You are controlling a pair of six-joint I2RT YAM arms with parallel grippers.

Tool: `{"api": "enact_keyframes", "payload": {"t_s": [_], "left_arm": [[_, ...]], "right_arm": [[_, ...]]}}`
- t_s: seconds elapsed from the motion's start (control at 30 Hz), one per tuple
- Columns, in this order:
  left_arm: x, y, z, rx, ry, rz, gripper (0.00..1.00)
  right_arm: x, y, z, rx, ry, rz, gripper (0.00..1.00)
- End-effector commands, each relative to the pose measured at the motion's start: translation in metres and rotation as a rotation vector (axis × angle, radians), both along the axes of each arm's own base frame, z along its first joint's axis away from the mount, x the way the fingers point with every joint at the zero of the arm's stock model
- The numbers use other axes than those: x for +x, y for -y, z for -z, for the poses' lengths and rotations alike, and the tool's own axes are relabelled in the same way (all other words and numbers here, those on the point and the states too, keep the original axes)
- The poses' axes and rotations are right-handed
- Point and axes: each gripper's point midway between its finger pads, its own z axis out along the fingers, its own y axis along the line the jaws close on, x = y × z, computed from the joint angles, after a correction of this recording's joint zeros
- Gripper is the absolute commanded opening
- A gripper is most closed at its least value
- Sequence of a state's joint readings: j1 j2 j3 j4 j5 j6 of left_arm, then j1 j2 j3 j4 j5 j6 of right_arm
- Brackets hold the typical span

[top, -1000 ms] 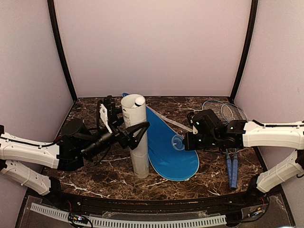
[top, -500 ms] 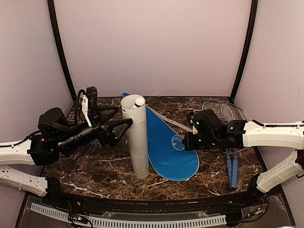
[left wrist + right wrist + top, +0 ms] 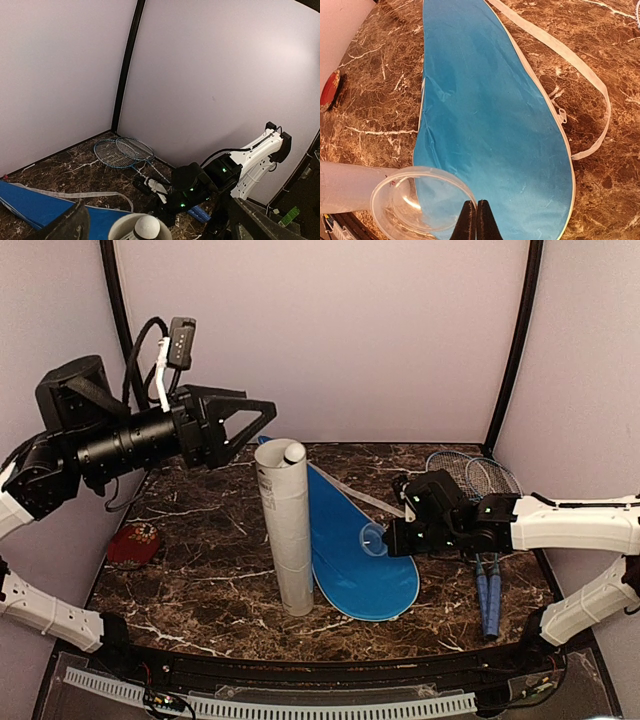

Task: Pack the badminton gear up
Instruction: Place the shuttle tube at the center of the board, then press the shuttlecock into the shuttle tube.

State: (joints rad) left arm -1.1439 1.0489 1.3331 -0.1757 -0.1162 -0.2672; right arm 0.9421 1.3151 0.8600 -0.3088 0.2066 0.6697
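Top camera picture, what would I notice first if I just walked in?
Probably the tall white tube standing in the middle, a shuttlecock peeking from its open top. Next, the big blue cover lying flat beside it, and the left gripper up high at the left, jaws wide open.

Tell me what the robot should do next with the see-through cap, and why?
Probably carry the clear cap over to the top of the white tube. The right arm's jaws are shut on its rim. The tube stands upright and open with a shuttlecock inside, and the left arm's open jaws are up off it.
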Motion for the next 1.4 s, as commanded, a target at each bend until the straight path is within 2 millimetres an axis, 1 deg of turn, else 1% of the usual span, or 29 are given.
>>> {"api": "enact_keyframes", "payload": {"t_s": [0.0, 0.07, 0.17, 0.33, 0.43, 0.53, 0.8, 1.07, 1.27, 1.37], "left_arm": [[0.014, 0.006, 0.02, 0.177, -0.141, -0.042, 0.99], [0.021, 0.007, 0.018, 0.203, -0.193, -0.04, 0.99], [0.033, 0.011, 0.032, 0.234, -0.296, -0.009, 0.99], [0.037, 0.019, 0.043, 0.263, -0.363, 0.036, 0.99], [0.04, 0.019, 0.053, 0.29, -0.397, 0.035, 0.99], [0.04, 0.021, 0.059, 0.3, -0.423, 0.051, 0.99], [0.039, 0.016, 0.075, 0.328, -0.475, 0.038, 0.98], [0.032, 0.01, 0.091, 0.374, -0.539, 0.046, 0.96], [0.029, 0.004, 0.11, 0.415, -0.594, 0.039, 0.95], [0.028, 0.004, 0.114, 0.42, -0.612, 0.042, 0.95]], "right_arm": [[0.002, 0.001, -0.006, 0.031, 0.024, 0.001, 0.0], [0.001, 0.0, -0.004, 0.034, 0.021, -0.001, 0.0], [0.0, -0.001, -0.003, 0.042, 0.015, -0.008, 0.0], [0.0, -0.003, -0.003, 0.051, 0.016, -0.011, 0.0], [-0.001, -0.003, -0.001, 0.048, 0.013, -0.015, 0.0], [-0.001, -0.004, 0.001, 0.048, 0.008, -0.018, 0.0], [-0.002, -0.006, 0.004, 0.056, 0.001, -0.022, 0.0], [-0.001, -0.007, 0.005, 0.055, 0.002, -0.025, 0.0], [-0.002, -0.007, 0.007, 0.056, -0.001, -0.024, 0.0], [-0.002, -0.005, 0.006, 0.053, 0.0, -0.021, 0.0]]}}
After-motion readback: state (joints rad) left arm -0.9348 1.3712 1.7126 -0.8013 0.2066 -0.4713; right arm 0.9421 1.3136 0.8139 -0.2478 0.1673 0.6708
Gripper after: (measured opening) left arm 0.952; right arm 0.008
